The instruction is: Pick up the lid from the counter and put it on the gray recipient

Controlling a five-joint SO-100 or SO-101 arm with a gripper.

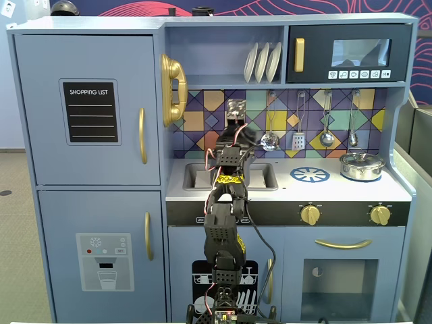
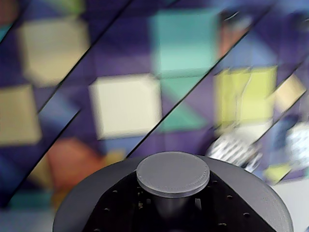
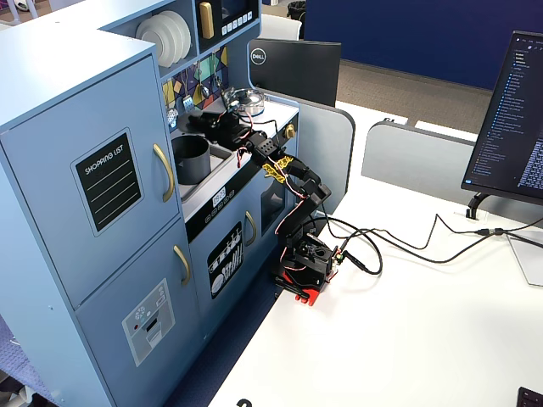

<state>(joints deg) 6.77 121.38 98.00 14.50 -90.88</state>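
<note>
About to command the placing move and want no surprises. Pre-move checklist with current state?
1. Lid off the counter: ok, it sits close under the wrist camera with backsplash tiles behind it.
2. Grip secure: ok, the jaws are on both sides of the lid's knob.
3. Gray pot upright with its mouth open: ok.
4. Lid lined up over the gray pot: not ok, the wrist view shows only tiles.
5. Silver pot clear of the path: ok, it is far to the right in a fixed view.

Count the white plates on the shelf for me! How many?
3. The plates stand on edge side by side on the top shelf, left of the microwave. Others could hide behind them.
</note>
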